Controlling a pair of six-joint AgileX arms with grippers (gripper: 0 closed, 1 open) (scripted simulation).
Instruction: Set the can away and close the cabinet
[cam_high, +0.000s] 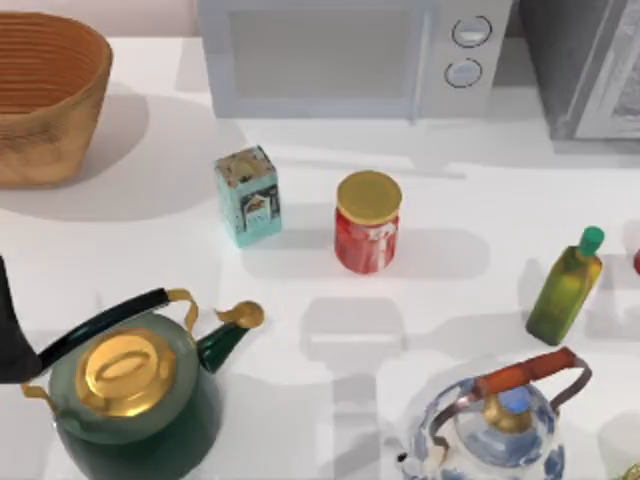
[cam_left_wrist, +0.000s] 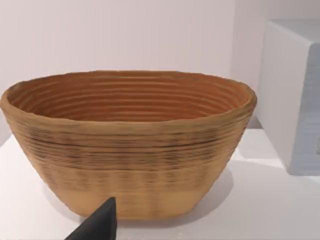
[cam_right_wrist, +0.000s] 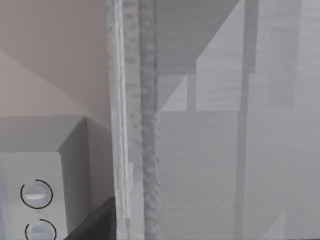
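The can (cam_high: 367, 222) is red with a yellow lid and stands upright near the middle of the table, with no gripper near it. The grey cabinet (cam_high: 590, 70) stands at the back right. In the right wrist view its door edge (cam_right_wrist: 132, 125) is very close, with the cabinet's inside (cam_right_wrist: 225, 150) showing beside it. A dark part of my right gripper (cam_right_wrist: 97, 225) sits low in that view, close to the door edge. My left arm (cam_high: 10, 330) stays at the table's left edge. A dark part of my left gripper (cam_left_wrist: 97, 226) faces the basket.
A wicker basket (cam_high: 40, 95) is at the back left and a microwave (cam_high: 350, 55) at the back middle. A teal box (cam_high: 248, 196) stands left of the can. A green kettle (cam_high: 130, 390), a blue-white kettle (cam_high: 500, 425) and an oil bottle (cam_high: 565, 288) line the front and right.
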